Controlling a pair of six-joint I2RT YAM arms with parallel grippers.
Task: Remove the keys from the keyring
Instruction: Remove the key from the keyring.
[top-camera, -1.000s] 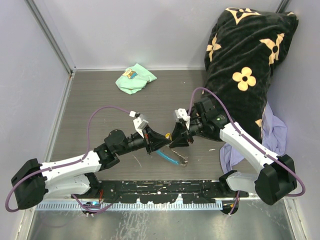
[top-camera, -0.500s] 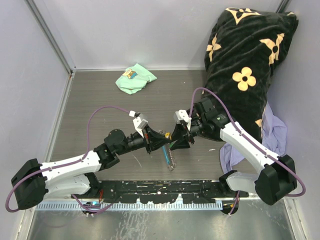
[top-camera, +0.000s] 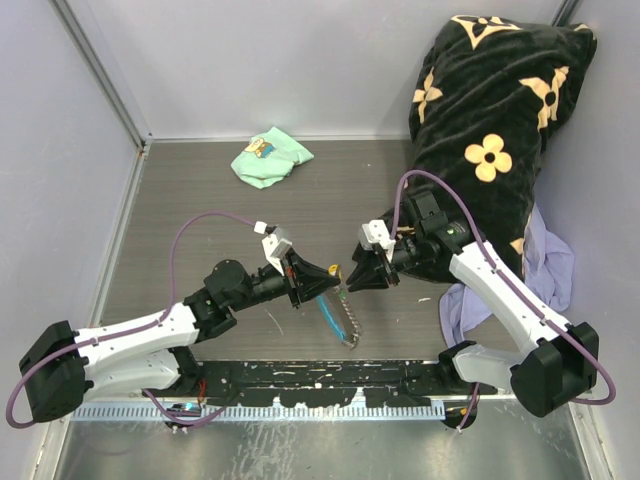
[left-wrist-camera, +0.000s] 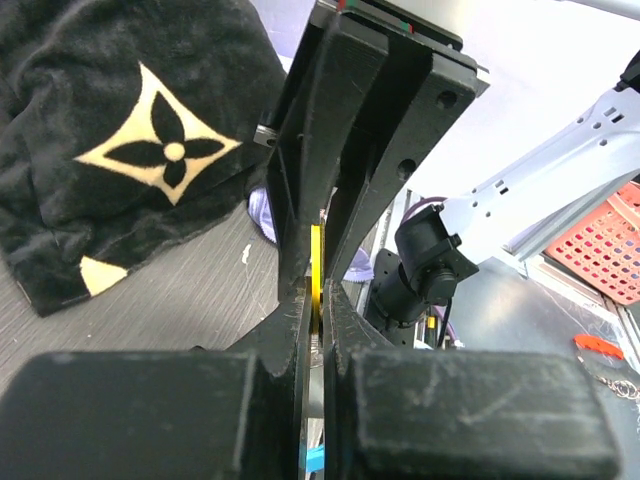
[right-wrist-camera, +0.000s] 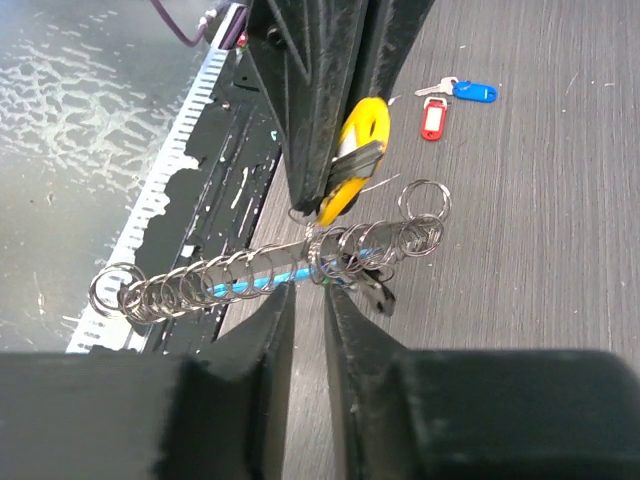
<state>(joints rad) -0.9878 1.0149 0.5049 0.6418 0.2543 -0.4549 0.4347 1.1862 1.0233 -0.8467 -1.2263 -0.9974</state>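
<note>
My left gripper (top-camera: 325, 278) is shut on a yellow-tagged key (right-wrist-camera: 356, 148), which shows as a yellow strip (left-wrist-camera: 316, 262) between its fingers. From that key the keyring (right-wrist-camera: 318, 262) hangs with its chain of silvery links (top-camera: 347, 322) and the sky-blue fob (top-camera: 327, 314). My right gripper (right-wrist-camera: 308, 296) sits just short of the chain, its jaws a narrow gap apart with nothing between them. Next to its fingertips a dark piece (right-wrist-camera: 377, 292) hangs from the rings. Two loose keys lie on the table, one with a red tag (right-wrist-camera: 432, 118) and one with a blue tag (right-wrist-camera: 473, 91).
A black blanket with cream flower shapes (top-camera: 495, 130) is piled at the back right, with lilac cloth (top-camera: 548, 270) below it. A mint-green cloth (top-camera: 270, 157) lies at the back. The black rail (top-camera: 320, 380) runs along the near edge.
My right gripper has drawn back to the right, away from the left one, and its jaws have narrowed. The chain has swung and now hangs below the left gripper.
</note>
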